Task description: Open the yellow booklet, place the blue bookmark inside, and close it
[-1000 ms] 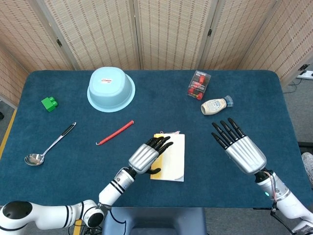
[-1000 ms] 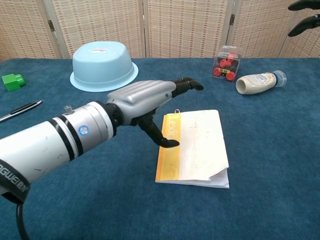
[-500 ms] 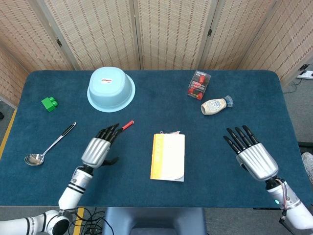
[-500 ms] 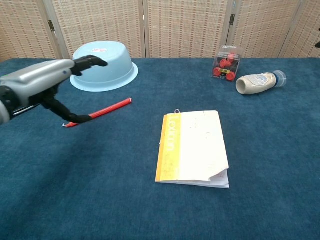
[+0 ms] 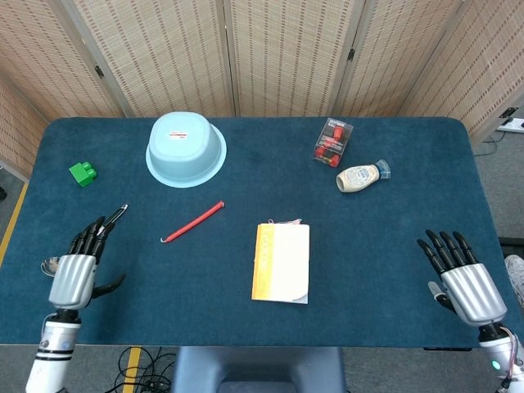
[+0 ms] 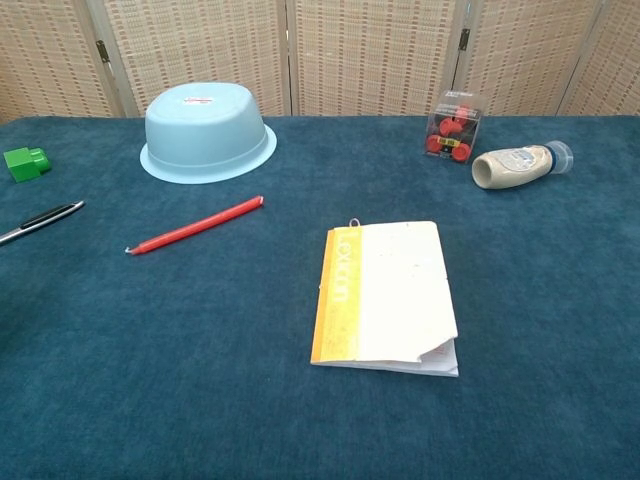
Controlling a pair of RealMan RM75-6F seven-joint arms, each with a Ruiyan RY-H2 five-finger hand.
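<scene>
I have the yellow booklet (image 5: 281,263) lying closed in the middle of the table (image 5: 393,237), spine to the left, with a small loop of cord poking out at its top edge. I see no blue bookmark anywhere on the table in either view, so my judgement is that it is already tucked inside and the cord belongs to it, though I cannot confirm that from here. If so, opening, inserting and closing are all done and nothing is left but to park the arms. One lower corner of the cover is curled up, plain in the chest view.

My left hand (image 5: 76,272) sits at the near left edge of the table, fingers apart and holding nothing, right over the bowl end of the spoon (image 5: 111,221). My right hand (image 5: 460,278) is at the near right edge, fingers likewise spread and empty. Both are well apart from the booklet.

The head view is the only one showing my hands; the chest view has neither in it. The chest view, in turn, gives me the booklet's printed yellow strip and that bent corner far more clearly, and it shows only the handle end of the spoon. The red stick (image 5: 192,222), upturned basin (image 5: 186,149), green block (image 5: 82,173), bottle (image 5: 360,176) and clear box (image 5: 332,142) appear in both.
</scene>
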